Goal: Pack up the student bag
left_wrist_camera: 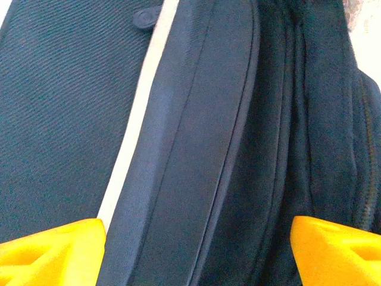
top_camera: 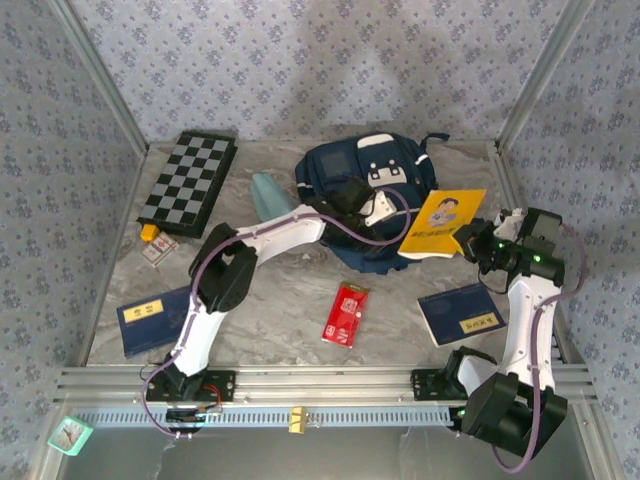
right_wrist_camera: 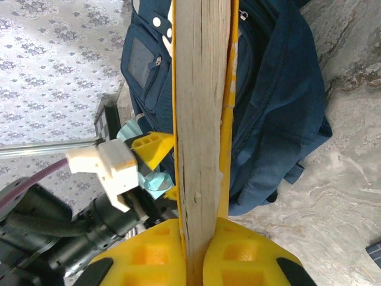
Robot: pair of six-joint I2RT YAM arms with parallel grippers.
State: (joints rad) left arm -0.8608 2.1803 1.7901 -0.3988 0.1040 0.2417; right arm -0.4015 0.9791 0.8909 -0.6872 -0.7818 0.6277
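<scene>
The student bag is a navy backpack with white patches, lying at the back middle of the table. My left gripper hovers over its front part. In the left wrist view its yellow fingertips stand wide apart, open, with navy fabric and a pale zipper strip below them. My right gripper is shut on a yellow-covered book, held in the air just right of the bag. The right wrist view shows that book edge on, clamped in the gripper, with the bag behind it.
A chessboard lies at the back left, with small items near its front corner. Blue books lie at front left and front right. A red packet sits in the middle. A pale-blue object lies left of the bag.
</scene>
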